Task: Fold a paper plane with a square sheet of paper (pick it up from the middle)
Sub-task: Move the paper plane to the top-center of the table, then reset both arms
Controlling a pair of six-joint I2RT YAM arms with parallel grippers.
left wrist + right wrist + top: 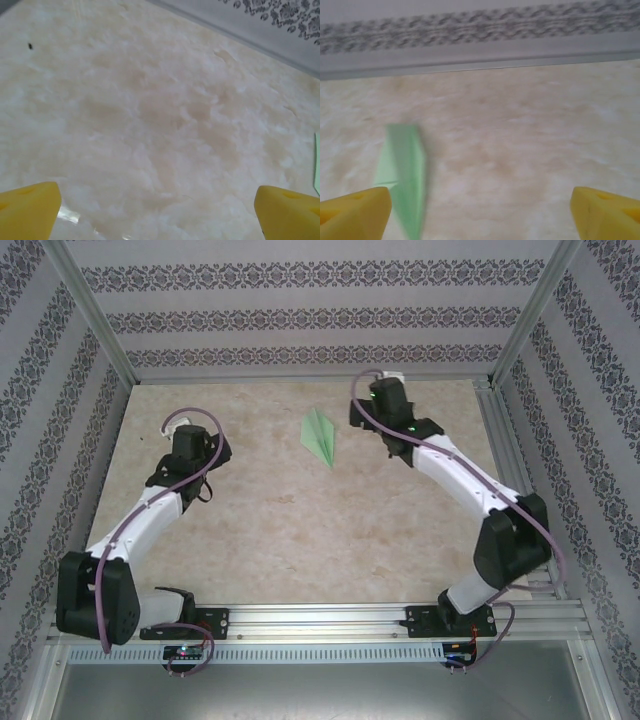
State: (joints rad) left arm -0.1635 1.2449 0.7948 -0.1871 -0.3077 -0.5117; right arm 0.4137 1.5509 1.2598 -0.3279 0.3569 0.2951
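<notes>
The square sheet of paper is folded into a pale green paper plane [320,437], a slim dart at the back middle of the table, its point toward the near side. It is free of both grippers. My right gripper [384,392] stands just right of it, open, with nothing between its yellow fingertips [355,212]. In the right wrist view the paper plane [406,172] is blurred at the lower left, beside the left fingertip. My left gripper [188,438] is well to the plane's left, open over bare table, and a green sliver of the paper plane [317,170] shows at the right edge.
The marbled beige table [270,520] is ringed by patterned walls [300,320]. Metal posts stand at the back corners, and a rail [330,618] carrying both arm bases runs along the near edge. A small dark speck [30,46] lies on the table in the left wrist view.
</notes>
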